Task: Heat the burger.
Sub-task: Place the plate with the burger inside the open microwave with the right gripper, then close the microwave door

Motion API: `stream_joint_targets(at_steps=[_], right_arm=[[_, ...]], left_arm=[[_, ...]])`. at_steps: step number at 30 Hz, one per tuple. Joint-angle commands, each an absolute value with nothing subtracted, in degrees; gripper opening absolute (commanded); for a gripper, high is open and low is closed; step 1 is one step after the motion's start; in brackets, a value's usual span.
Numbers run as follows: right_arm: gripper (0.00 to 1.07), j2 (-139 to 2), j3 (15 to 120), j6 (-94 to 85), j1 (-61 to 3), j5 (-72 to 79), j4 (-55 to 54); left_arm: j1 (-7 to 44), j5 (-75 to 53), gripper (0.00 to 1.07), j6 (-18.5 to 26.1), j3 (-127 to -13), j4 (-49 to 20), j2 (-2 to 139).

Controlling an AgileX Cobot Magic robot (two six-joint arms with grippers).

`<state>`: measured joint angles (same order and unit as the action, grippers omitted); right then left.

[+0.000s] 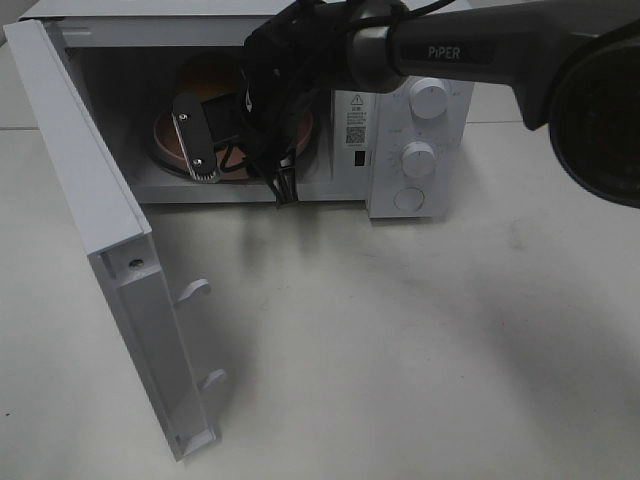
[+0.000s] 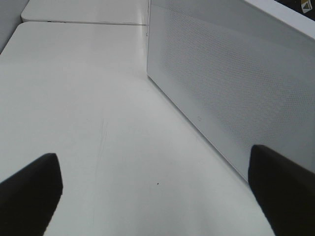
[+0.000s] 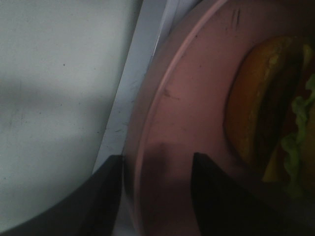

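Lettering (image 1: pixel 446 52) "PiPER" marks the arm (image 1: pixel 540 45); right hand (image 3: pixel 156 160) gapes astride plate (image 3: pixel 197 73) rim, left hand (image 2: pixel 152 155) wide.

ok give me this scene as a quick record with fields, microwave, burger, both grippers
microwave: white box-shaped microwave oven, hinged white door swung wide open
burger: golden-bun burger with green lettuce on round pink plate, inside the oven
right gripper: reaching into the oven, jaws apart astride the plate's rim
left gripper: open, empty, over white table beside a white perforated panel
stage: burger in, door not yet closed
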<state>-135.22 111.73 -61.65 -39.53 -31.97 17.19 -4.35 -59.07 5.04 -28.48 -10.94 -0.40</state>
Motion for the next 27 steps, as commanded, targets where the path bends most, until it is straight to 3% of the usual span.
stream_joint_targets(at_steps=[1, 9, 19, 27], right_arm=[[0.55, -134.4, 111.9, -61.2, -39.4, -32.7, 16.1], [0.60, -133.3, 108.5, -61.5, -39.4, -32.5, 14.6], [0.80, -125.9, 96.3, -61.2, -39.4, -21.9, 14.6], [0.79, -121.4, 88.7, -61.0, -39.4, -19.3, 14.6]], left_arm=[[-4.4, -58.7, 0.98, 5.1, -28.4, -10.9, -1.7], [-4.4, -58.7, 0.98, 5.1, -28.4, -10.9, -1.7], [-4.4, -58.7, 0.98, 5.1, -28.4, -10.9, -1.7], [-4.4, -58.7, 0.98, 5.1, -28.4, -10.9, -1.7]])
